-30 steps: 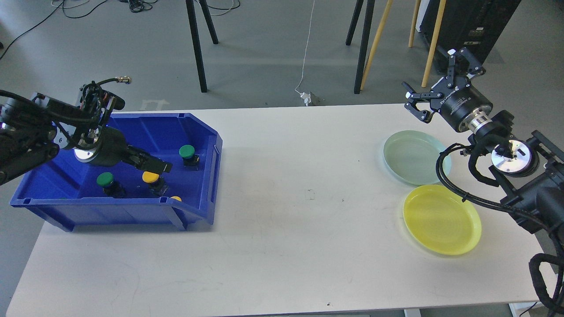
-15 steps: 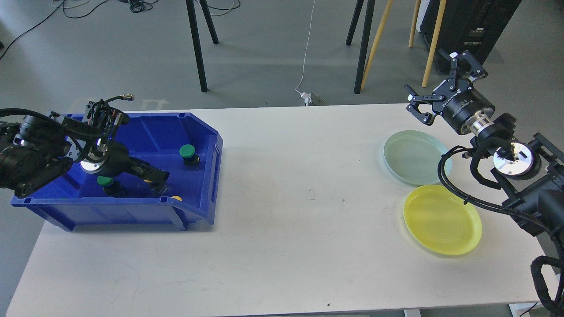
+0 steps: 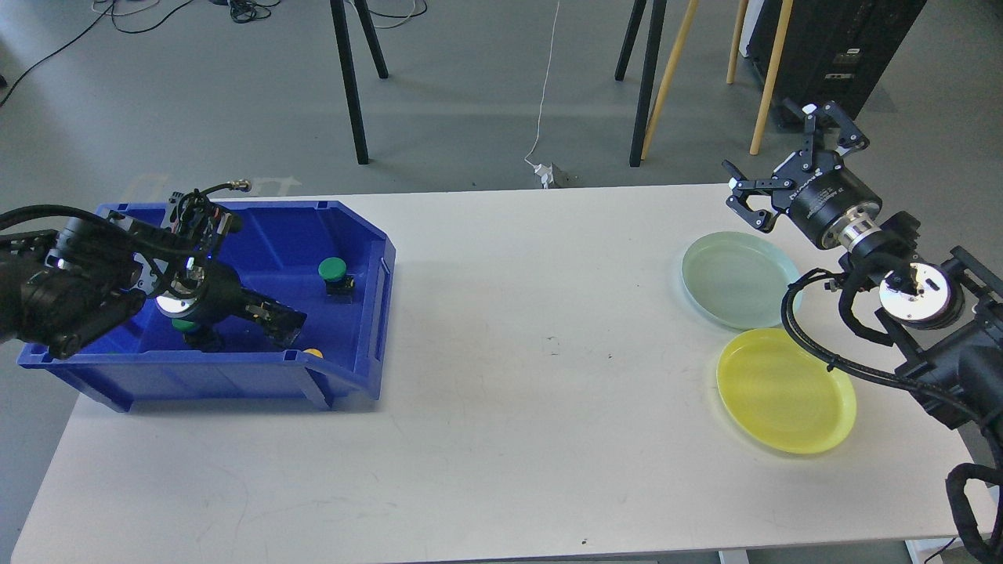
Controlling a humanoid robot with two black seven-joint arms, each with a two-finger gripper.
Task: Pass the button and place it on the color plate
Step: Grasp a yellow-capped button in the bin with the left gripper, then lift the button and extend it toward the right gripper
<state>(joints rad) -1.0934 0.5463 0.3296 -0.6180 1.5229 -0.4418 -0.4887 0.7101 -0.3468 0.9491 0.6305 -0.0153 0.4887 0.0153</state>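
Note:
A blue bin (image 3: 211, 382) stands at the table's left. It holds a green button (image 3: 333, 270), a second green button (image 3: 185, 324) half hidden under my left arm, and a yellow button (image 3: 313, 353) peeking over the front wall. My left gripper (image 3: 279, 322) is low inside the bin, and its dark fingers cover the spot where another yellow button lay. I cannot tell whether they are closed on it. My right gripper (image 3: 774, 153) is open and empty, raised above the far right table edge behind the pale green plate (image 3: 736, 278). The yellow plate (image 3: 783, 389) lies in front of that plate.
The white table (image 3: 533, 376) stretches between the bin and the plates. Chair and easel legs stand on the floor beyond the far edge. My right arm's cables hang over the right rims of both plates.
My left gripper has dropped lower into the bin and now covers the yellow button that was visible. My right gripper has drifted slightly right, still open.

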